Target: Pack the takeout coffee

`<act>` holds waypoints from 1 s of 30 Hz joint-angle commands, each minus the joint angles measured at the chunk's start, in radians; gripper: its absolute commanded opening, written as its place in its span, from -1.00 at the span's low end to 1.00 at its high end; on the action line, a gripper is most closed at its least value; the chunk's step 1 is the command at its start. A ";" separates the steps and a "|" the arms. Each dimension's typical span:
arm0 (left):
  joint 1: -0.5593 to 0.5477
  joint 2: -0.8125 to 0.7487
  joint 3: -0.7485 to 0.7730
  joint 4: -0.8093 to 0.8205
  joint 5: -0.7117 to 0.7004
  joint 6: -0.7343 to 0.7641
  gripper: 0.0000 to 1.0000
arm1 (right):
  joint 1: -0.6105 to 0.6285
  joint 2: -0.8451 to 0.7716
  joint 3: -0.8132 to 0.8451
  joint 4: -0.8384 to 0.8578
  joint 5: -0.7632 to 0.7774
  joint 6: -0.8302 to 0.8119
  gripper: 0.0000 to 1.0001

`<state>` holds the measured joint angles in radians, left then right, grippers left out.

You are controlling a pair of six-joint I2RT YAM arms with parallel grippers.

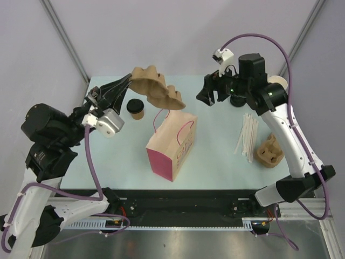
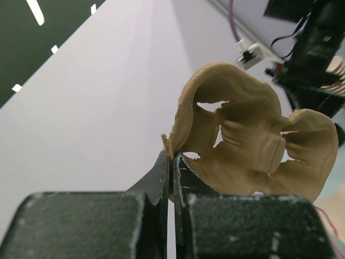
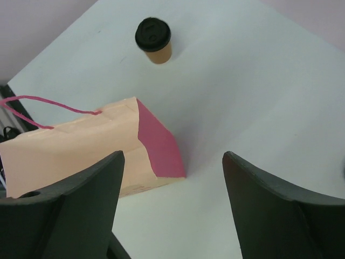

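Left arm stretches over the far-left of the table, left gripper pinched tight on the rim of the pulp carrier, holding it in the air. Right arm's bent over the far right, right gripper spread wide and holding nothing. Paper bag sits mid-table. The takeout coffee stands upright beyond it, far left, lid up, long axis vertical.

From above we overlook the whole surface; our nearer right wrist view shares the bag and takeout coffee.
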<state>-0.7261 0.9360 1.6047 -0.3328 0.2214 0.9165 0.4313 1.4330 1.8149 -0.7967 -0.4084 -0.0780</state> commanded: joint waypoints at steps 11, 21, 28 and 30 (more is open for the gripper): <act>0.005 0.007 -0.104 -0.042 -0.005 -0.166 -1.00 | 0.084 0.104 0.032 0.010 -0.086 -0.103 0.38; 0.005 0.007 -0.157 -0.049 -0.036 -0.142 -1.00 | 0.132 0.150 -0.003 0.001 -0.084 -0.146 0.25; 0.004 -0.003 -0.196 -0.074 -0.021 -0.102 -1.00 | 0.145 0.149 -0.040 -0.019 -0.113 -0.172 0.21; 0.002 -0.005 -0.204 -0.083 -0.017 -0.085 -1.00 | 0.153 0.144 -0.054 -0.024 -0.115 -0.178 0.19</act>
<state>-0.7261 0.9482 1.4136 -0.4141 0.1947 0.7944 0.5671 1.5860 1.7741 -0.8116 -0.4946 -0.2260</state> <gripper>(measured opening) 0.014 0.605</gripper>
